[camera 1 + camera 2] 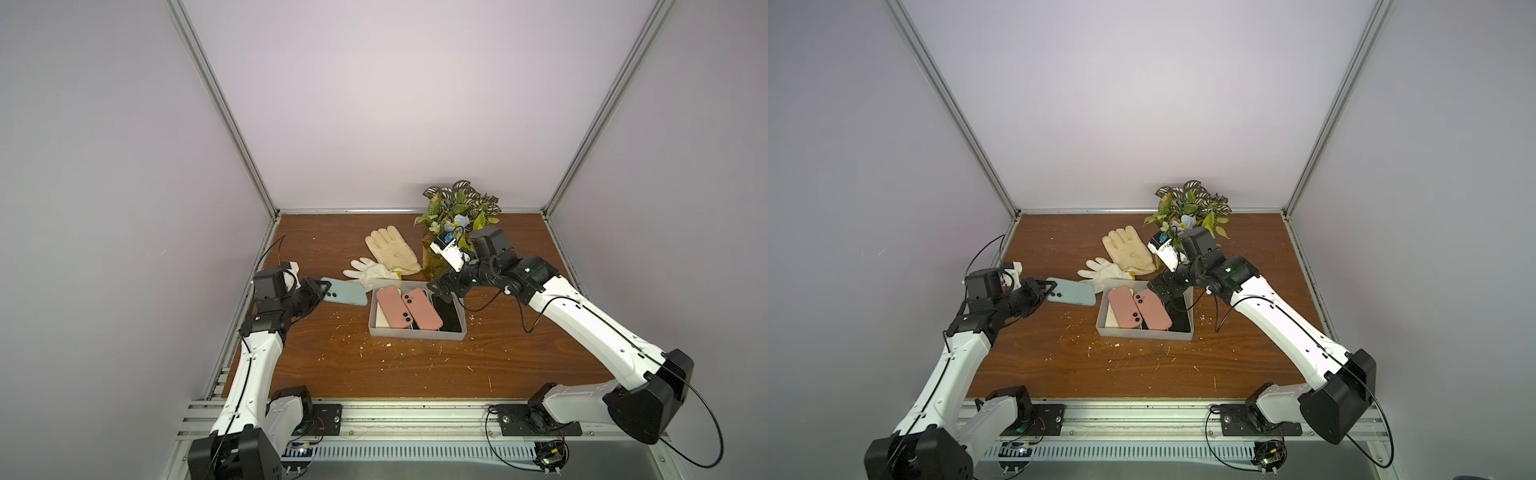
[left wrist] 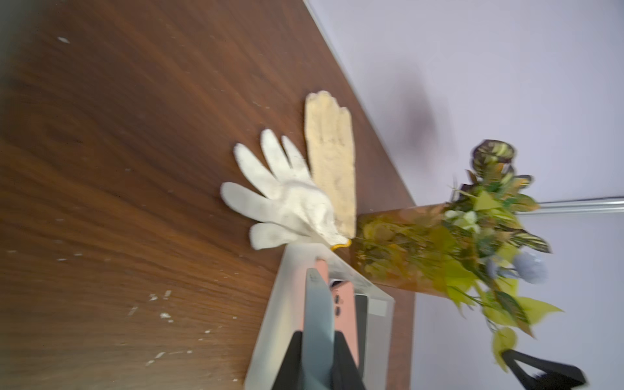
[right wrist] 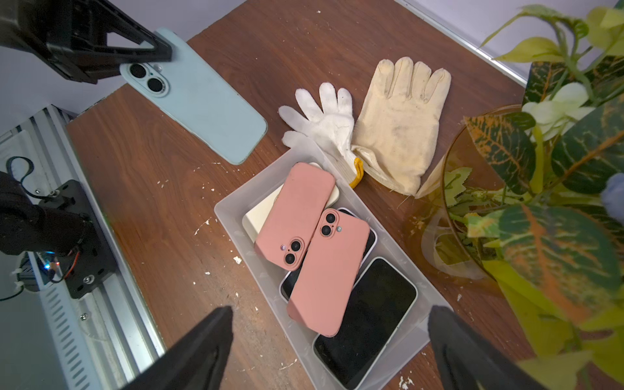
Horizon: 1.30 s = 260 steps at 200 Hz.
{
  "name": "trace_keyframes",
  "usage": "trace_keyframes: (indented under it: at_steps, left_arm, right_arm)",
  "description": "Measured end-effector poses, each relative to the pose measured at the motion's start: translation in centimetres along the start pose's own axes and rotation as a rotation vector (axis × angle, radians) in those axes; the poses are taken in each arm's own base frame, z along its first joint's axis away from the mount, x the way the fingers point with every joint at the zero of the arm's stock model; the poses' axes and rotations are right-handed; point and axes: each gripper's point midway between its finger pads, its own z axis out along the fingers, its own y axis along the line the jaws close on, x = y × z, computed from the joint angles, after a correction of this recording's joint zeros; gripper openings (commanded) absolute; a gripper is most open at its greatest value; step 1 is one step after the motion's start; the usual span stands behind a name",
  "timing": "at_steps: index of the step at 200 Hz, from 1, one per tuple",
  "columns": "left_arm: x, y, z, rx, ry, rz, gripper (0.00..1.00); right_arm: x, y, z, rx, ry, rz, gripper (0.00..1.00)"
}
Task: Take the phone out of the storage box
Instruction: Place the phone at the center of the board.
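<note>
Left wrist view blurred, storage box [image 2: 270,320] cut off

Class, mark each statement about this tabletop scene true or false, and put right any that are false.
1. The left gripper is shut on the light-blue phone, which is outside the storage box. True.
2. The right gripper is shut on a pink phone. False: it is open above the storage box and holds nothing.
3. Two pink phones lie in the storage box. True.
4. The storage box has a lid on it. False: its top is open and the phones inside show.
5. The white glove lies inside the storage box. False: it lies on the table next to the box, beside the cream glove.
</note>
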Motion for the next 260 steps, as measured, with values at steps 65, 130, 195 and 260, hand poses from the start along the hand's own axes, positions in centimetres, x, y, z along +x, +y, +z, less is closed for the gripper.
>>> trace_keyframes:
  at_steps: [65, 130, 195, 260]
  left_arm:
    - [1.3, 4.8, 1.9, -0.198, 0.129, 0.046, 0.0]
    - [1.4, 5.3, 6.3, -0.08, 0.252, 0.07, 0.0]
    - [1.9, 7.8, 9.8, -0.045, 0.355, 0.054, 0.24]
    - [2.7, 9.8, 10.5, -0.111, 0.405, 0.111, 0.68]
  right_arm:
    - [1.9, 0.3, 0.8, -0.023, 0.031, 0.009, 0.97]
    - [1.5, 0.7, 0.6, -0.048, 0.013, 0.007, 0.97]
    - [3.9, 0.6, 1.2, -0.045, 0.09, 0.04, 0.97]
    - [10.0, -0.3, 4.9, -0.013, 0.333, 0.113, 0.97]
